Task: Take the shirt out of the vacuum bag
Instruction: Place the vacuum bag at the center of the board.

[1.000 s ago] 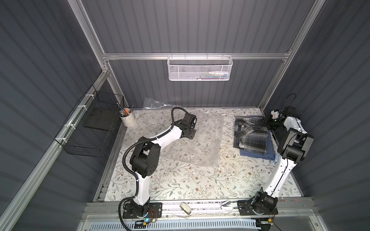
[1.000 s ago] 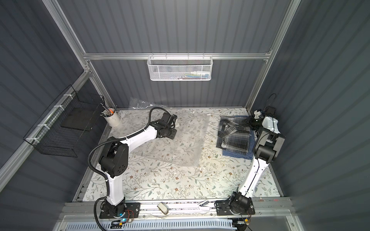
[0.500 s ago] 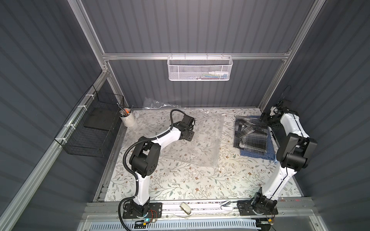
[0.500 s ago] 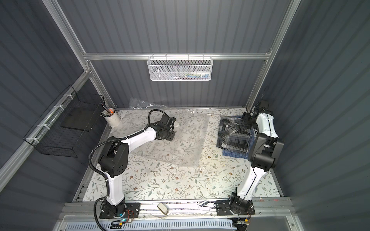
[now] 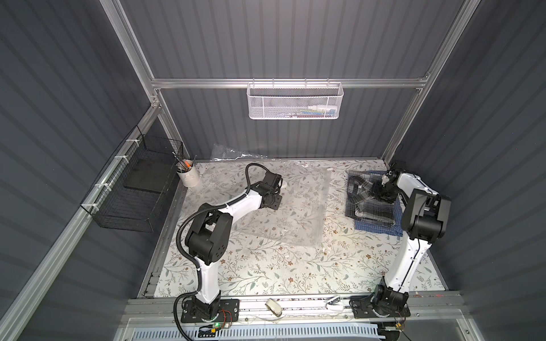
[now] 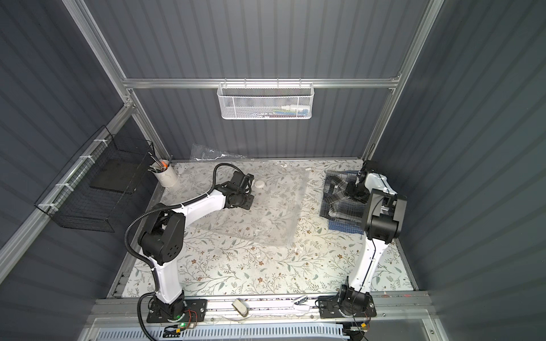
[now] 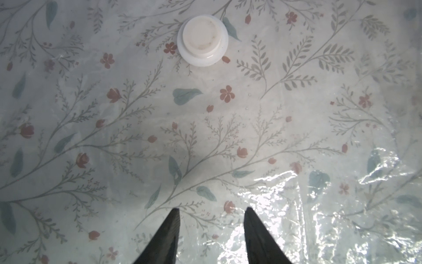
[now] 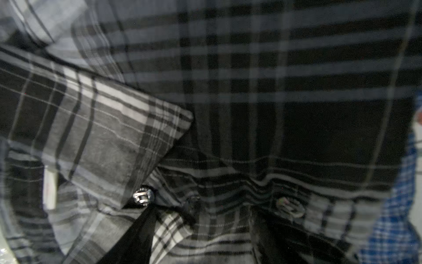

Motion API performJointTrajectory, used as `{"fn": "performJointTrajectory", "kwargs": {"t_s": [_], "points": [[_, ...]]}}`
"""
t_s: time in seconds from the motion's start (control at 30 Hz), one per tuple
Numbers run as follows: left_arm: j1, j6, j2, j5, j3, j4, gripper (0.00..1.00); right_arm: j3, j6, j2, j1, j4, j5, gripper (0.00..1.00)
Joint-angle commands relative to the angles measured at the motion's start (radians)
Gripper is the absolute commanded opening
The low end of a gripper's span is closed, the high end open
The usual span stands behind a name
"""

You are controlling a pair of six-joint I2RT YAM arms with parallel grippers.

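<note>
Over the vacuum bag (image 7: 274,137), left hand (image 7: 211,211) parted, empty, right hand (image 8: 203,209) on shirt (image 8: 274,80), grip unclear

We see a black, grey and white plaid shirt (image 8: 251,91), a blue-and-white checked cloth (image 8: 397,228), a clear vacuum bag (image 7: 285,205) with a white valve cap (image 7: 202,40), and a pale tablecloth (image 5: 266,265) printed with red flowers.

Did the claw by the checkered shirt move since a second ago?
Yes. The right claw has come away from the back corner post and down toward the front, onto the plaid shirt.
</note>
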Motion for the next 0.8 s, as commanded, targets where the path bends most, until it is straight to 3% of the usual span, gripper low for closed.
{"fn": "performJointTrajectory", "kwargs": {"t_s": [0.0, 0.2, 0.47, 0.77], "points": [[0.013, -0.015, -0.031, 0.016, -0.031, 0.017, 0.48, 0.018, -0.049, 0.030, 0.040, -0.062, 0.087, 0.62], [0.031, -0.013, -0.054, 0.023, -0.071, 0.033, 0.48, -0.033, -0.086, -0.014, 0.124, -0.049, 0.152, 0.61], [0.047, -0.015, -0.077, 0.033, -0.107, 0.060, 0.48, -0.122, -0.024, -0.083, 0.197, 0.001, 0.052, 0.61], [0.068, -0.012, -0.119, 0.032, -0.114, 0.092, 0.50, -0.166, 0.008, -0.144, 0.230, 0.036, 0.036, 0.64]]}}
